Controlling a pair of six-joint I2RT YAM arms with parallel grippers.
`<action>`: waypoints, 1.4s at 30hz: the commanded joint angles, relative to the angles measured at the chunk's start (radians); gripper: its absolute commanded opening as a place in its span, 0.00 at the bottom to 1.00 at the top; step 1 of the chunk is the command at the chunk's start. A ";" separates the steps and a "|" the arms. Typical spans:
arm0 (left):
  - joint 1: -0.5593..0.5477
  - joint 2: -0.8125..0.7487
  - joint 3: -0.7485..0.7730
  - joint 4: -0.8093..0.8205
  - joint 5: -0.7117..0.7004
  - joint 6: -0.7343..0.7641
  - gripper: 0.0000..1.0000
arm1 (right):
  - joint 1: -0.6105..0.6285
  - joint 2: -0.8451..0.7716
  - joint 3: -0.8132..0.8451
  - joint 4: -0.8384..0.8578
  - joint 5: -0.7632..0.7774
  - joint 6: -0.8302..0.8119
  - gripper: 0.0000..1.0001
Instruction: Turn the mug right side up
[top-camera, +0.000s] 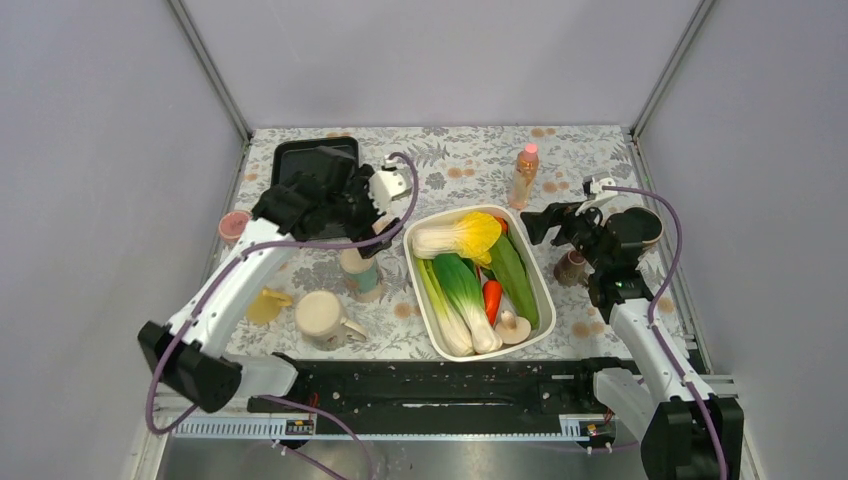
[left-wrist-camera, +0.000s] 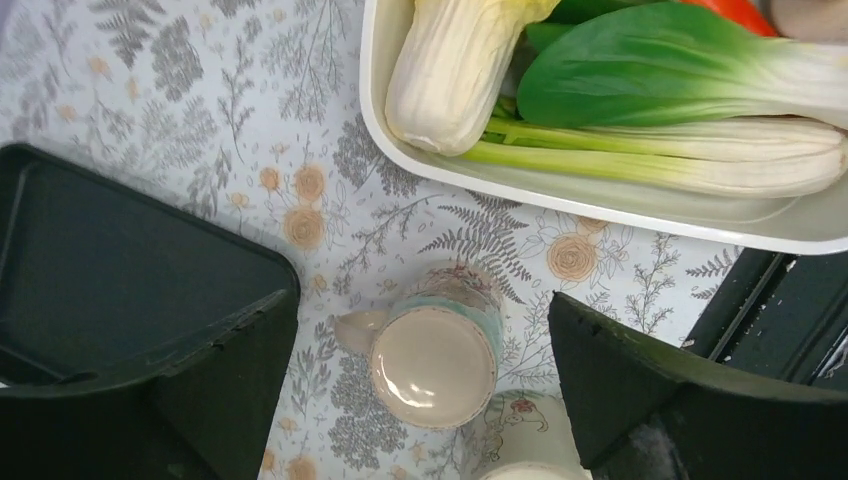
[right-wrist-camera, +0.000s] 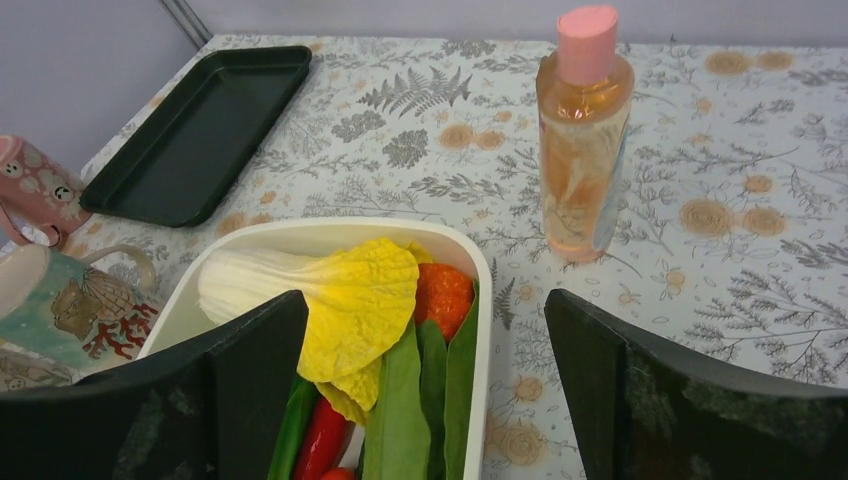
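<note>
Between grey walls (top-camera: 100, 150), on a floral tablecloth (top-camera: 460, 165), a patterned mug (top-camera: 361, 270)

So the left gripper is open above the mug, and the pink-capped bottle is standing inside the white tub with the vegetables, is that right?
Not quite. The pink-capped bottle stands on the table outside the white tub, past its far rim, as the right wrist view shows. The left gripper is indeed open above the mug.

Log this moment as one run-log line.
phase: pre-grasp | left claw: open, straddling above mug | right claw: open, near vegetable tub | mug: base up, ungrasped
</note>
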 joint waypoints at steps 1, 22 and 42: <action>-0.054 0.130 0.095 -0.152 -0.244 -0.134 0.99 | 0.015 -0.006 0.046 -0.065 0.003 -0.001 0.99; -0.530 -0.099 -0.263 -0.274 -0.274 0.276 0.98 | 0.040 0.033 0.054 -0.064 0.024 -0.006 0.99; -0.577 0.083 -0.489 -0.175 -0.468 0.304 0.40 | 0.043 0.029 0.045 -0.060 0.022 -0.013 0.99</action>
